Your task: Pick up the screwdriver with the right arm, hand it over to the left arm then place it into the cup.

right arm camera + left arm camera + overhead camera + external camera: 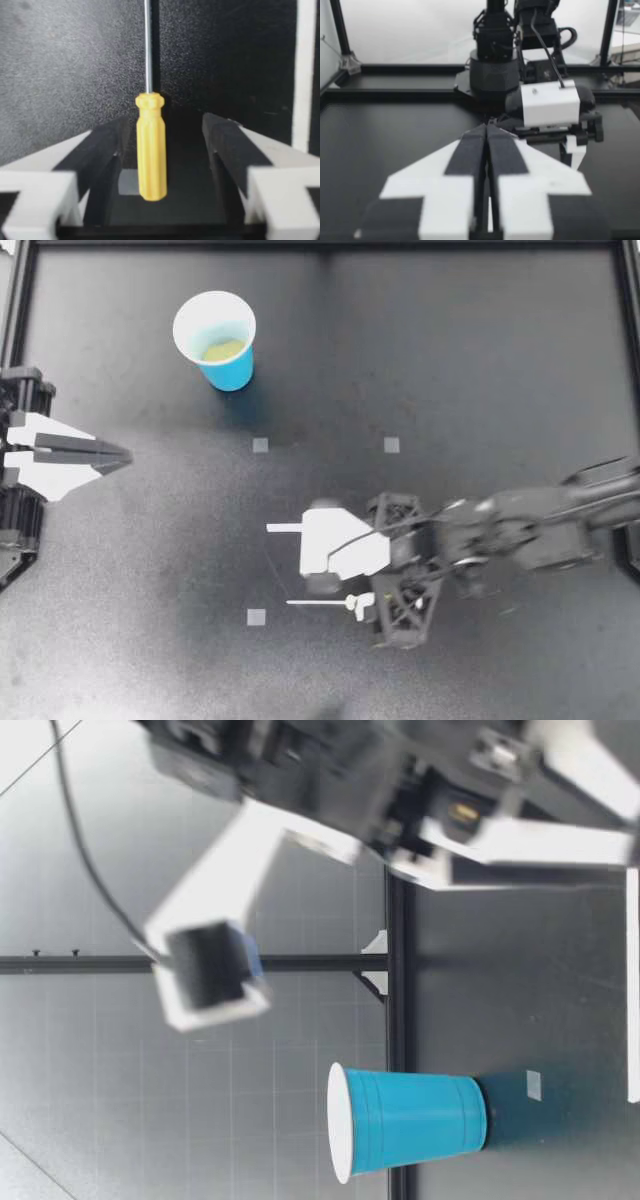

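The screwdriver (pixel 335 603) lies flat on the black table, its yellow handle (pixel 150 150) between the fingers of my right gripper (pixel 330 580) and its thin metal shaft pointing out ahead of them. That gripper is open, with a gap on both sides of the handle. The blue cup (pixel 215 340) stands upright at the back left; the low view shows the cup (pixel 410 1120) far behind a gripper (pixel 370 905) with widely spread fingers. My left gripper (pixel 110 455) hovers at the table's left edge, shut and empty, its fingertips (pixel 486 131) pressed together and facing my right arm (pixel 550 102).
Small grey tape squares (pixel 260 445) (pixel 391 445) (pixel 256 617) mark the tabletop. A black frame rail (pixel 320 246) borders the table at the back and sides. Open tabletop lies between the two grippers and around the cup.
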Robot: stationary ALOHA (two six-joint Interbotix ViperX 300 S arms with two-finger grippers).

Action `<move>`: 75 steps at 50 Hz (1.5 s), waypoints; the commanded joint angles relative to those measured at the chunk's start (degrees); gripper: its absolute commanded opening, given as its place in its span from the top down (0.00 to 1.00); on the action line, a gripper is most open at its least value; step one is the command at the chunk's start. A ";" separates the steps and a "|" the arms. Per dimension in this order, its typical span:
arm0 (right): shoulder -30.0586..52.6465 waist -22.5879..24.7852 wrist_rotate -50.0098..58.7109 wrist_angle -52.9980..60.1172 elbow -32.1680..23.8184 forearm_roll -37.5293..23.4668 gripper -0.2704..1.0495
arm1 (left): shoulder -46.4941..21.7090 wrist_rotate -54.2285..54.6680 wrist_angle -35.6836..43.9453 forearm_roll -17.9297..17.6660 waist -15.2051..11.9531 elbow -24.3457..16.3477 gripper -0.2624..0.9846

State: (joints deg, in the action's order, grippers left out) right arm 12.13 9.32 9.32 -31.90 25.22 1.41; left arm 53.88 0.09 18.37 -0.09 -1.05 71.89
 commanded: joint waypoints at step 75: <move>0.35 3.34 2.64 3.69 0.00 -2.29 0.70 | -1.14 -0.44 1.93 -0.09 -0.18 0.53 0.71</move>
State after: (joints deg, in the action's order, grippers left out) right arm 16.17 12.48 11.69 -29.71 25.22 -0.70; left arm 53.96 -0.26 18.98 -0.18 -1.05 72.95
